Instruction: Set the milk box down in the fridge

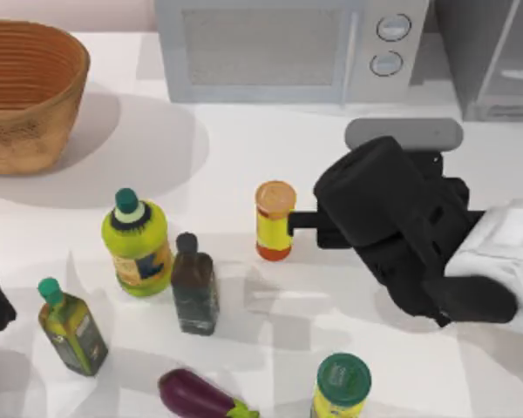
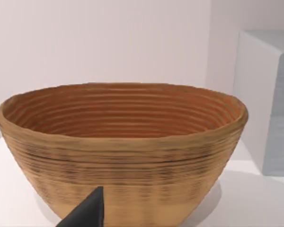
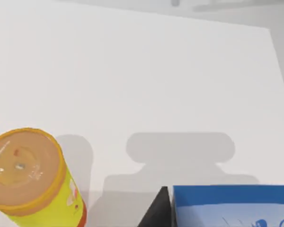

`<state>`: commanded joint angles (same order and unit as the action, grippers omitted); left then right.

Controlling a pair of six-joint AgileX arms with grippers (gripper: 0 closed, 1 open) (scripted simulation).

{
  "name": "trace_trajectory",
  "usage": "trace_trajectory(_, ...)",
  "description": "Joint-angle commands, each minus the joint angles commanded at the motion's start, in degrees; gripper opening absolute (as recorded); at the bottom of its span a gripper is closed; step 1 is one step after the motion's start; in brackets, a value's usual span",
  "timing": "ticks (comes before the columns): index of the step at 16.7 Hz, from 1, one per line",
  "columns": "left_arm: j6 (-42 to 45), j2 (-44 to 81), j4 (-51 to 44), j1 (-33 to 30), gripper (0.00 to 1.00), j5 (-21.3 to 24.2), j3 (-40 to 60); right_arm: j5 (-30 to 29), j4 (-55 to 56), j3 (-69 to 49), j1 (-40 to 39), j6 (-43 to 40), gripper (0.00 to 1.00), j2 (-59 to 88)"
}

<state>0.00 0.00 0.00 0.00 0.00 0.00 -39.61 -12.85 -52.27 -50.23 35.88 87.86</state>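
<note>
Blue-topped, the milk box (image 3: 232, 203) sits right under the right wrist camera, beside one dark finger (image 3: 158, 210) of the right gripper (image 1: 309, 222); whether that gripper is clenched on it I cannot tell. Seen from above, the right arm hangs over the table (image 1: 244, 148) right of centre, with the yellow tin can (image 1: 275, 220) just beside its tip. The fridge (image 1: 492, 57) stands at the far right corner. Swinging towards it could knock the can or the microwave (image 1: 288, 48). The left gripper (image 2: 85, 213) idles facing the wicker basket (image 2: 123, 146).
</note>
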Motion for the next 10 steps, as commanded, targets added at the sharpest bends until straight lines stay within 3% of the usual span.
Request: trace_trajectory(10,0.0,0.0,0.0,0.0,1.00,0.0,0.0,1.1,-2.0,-1.5,1.6,-0.9,0.00,-3.4)
